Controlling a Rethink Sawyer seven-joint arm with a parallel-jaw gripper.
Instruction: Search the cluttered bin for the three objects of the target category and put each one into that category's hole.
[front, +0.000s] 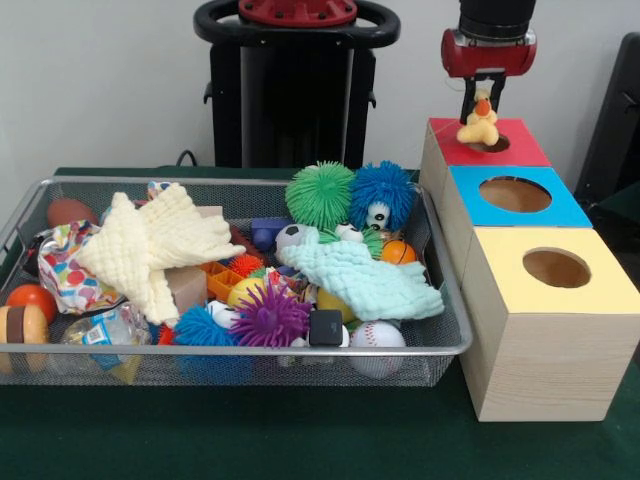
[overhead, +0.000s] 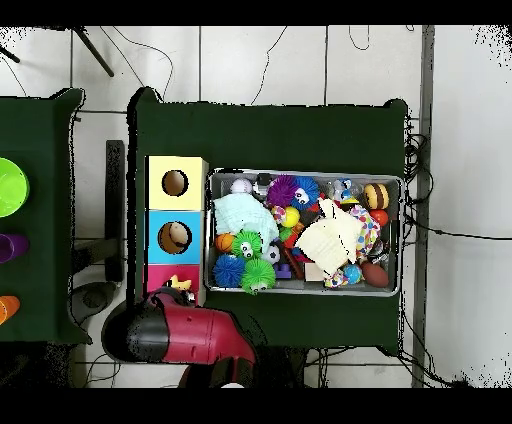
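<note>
We held a small yellow duck toy (front: 479, 125) pinched in the end effector (front: 483, 100), hanging just above the hole in the red-topped box (front: 520, 150), so it could drop straight in; we judged this box the category's target. The wire bin (front: 445, 290) beside the boxes, on the green bench (front: 300, 440), held green (front: 320, 195) and blue spiky balls (front: 380, 190) and cloths, awaiting further search.

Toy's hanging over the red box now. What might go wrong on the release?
The gripper holds the yellow toy above the red box's hole, seemingly toward its left rim. Released here, it may catch on the rim and sit on the red top instead of dropping in. Its lumpy shape could also snag.
</note>
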